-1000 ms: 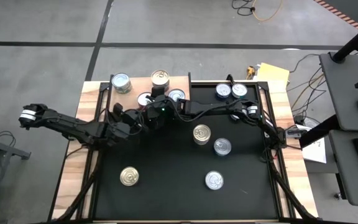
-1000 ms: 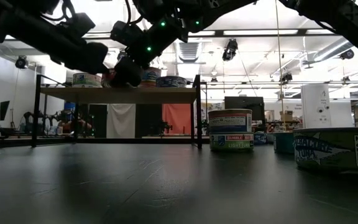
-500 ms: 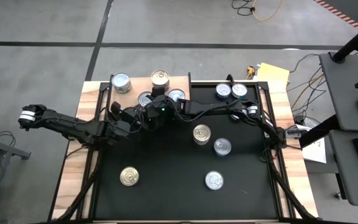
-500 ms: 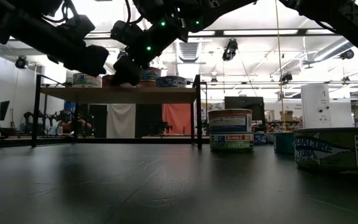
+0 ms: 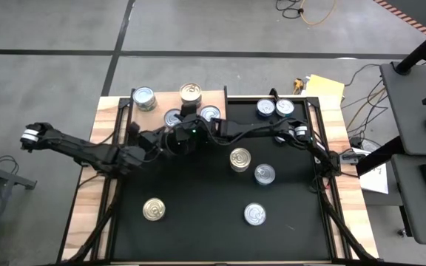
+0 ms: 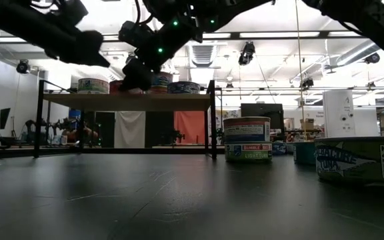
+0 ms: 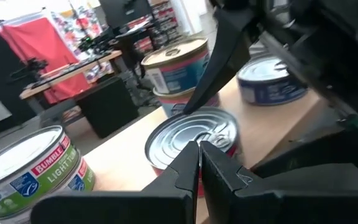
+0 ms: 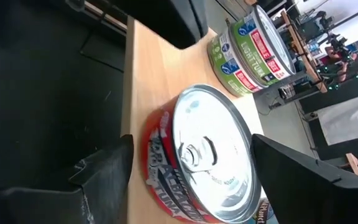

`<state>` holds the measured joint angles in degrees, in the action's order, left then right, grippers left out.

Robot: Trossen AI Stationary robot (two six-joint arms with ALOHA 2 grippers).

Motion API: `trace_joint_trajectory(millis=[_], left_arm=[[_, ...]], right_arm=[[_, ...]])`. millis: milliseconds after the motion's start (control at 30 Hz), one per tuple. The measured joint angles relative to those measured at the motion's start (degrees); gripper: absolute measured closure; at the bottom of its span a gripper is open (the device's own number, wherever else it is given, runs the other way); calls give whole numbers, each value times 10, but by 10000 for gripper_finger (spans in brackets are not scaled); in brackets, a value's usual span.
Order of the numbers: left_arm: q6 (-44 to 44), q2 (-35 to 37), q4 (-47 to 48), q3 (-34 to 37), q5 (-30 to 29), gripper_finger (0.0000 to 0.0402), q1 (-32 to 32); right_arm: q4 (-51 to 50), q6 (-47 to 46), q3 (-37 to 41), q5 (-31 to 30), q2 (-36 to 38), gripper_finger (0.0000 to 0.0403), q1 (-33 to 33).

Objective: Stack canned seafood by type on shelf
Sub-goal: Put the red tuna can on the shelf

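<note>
The right arm reached from the table's right edge across to the shelf (image 5: 161, 100) at the table's far left corner. The right hand (image 5: 174, 127) stood released, its two fingers (image 8: 104, 168) spread to either side of a silver-topped, red-labelled can (image 8: 197, 158) that sat on the shelf top; contact between fingers and can could not be confirmed. The left arm extended from beyond the table's left edge toward the same area. The left hand (image 5: 140, 138) was clenched with nothing between its fingers (image 7: 188, 165), pointed at that red-labelled can (image 7: 194, 134) from just in front of the shelf.

On the shelf top, a green-and-red-labelled can (image 5: 144, 98) stood at the left end, a gold-topped can (image 5: 190, 92) stacked on another stood near the back, and a silver-topped can (image 5: 210, 114) stood at the right. Two blue-topped cans (image 5: 274, 108) stood on the table beyond the shelf's right end. On the open table stood four more: a gold-topped can (image 5: 239, 159), two silver-topped cans (image 5: 265, 174) (image 5: 254, 214), and another gold-topped can (image 5: 153, 209).

In the high view the right wrist left most of the red-labelled can's top visible. In the low view both hands appeared only as dark silhouettes against the ceiling lights, and the nearest can (image 6: 359, 159) was cut off by the picture's edge.
</note>
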<state>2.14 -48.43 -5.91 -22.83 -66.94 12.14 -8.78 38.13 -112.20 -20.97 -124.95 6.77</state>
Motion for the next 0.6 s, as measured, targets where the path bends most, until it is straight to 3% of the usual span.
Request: trace_joint_trajectory(millis=[400,600], left_arm=[[5,56,35,0,1,401,103],[-1,77,35,0,1,401,164]], right_arm=[[-44,-31,0,0,39,88,-26],[-109,-58,0,0,72,117,-25]])
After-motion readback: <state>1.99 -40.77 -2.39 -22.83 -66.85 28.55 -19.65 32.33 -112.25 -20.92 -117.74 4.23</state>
